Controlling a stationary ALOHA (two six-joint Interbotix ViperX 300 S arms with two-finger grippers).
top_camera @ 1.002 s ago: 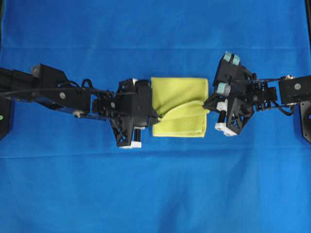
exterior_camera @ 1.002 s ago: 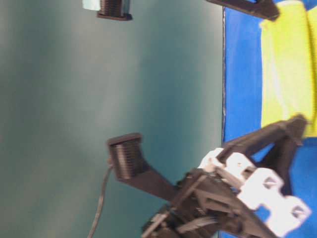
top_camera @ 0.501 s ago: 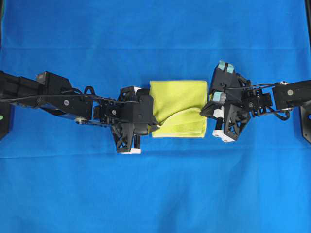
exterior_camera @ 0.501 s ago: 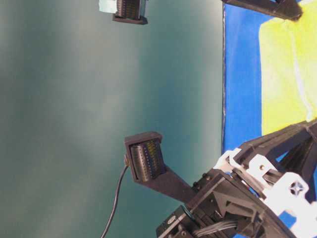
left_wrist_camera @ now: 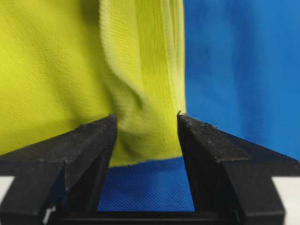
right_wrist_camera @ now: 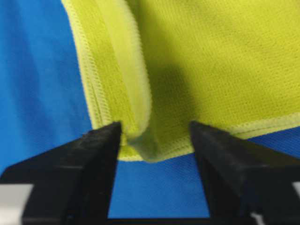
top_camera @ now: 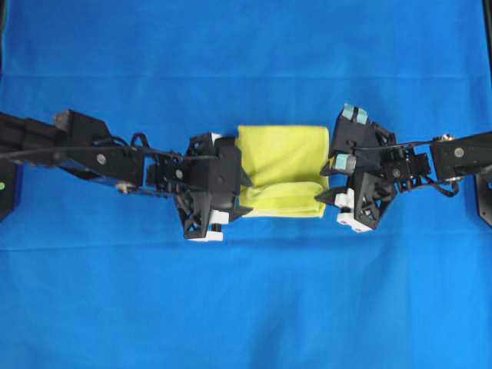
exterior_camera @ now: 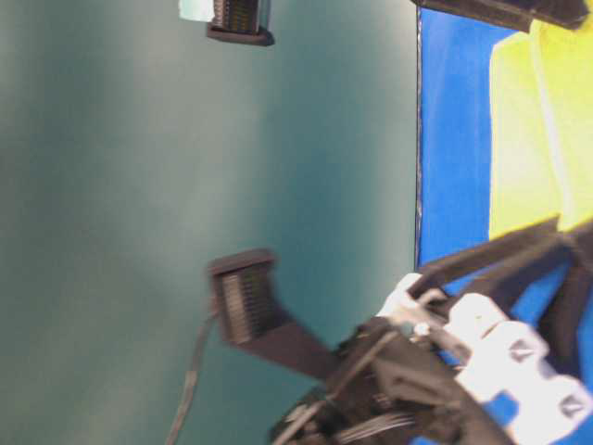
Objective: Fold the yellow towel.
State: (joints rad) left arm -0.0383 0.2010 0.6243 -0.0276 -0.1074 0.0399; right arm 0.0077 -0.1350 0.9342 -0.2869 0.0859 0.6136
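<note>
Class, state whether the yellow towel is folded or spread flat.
Folded: the yellow towel shows stacked hem layers at its edge.

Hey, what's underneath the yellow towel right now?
The yellow towel lies folded on the blue sheet, which shows all around it. Whatever is directly beneath the towel, or between its layers, is covered and cannot be seen.

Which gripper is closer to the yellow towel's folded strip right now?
Neither clearly: left gripper sits open at the strip's left end, right gripper open at its right end. On both, the yellow towel edge lies between the fingertips.
</note>
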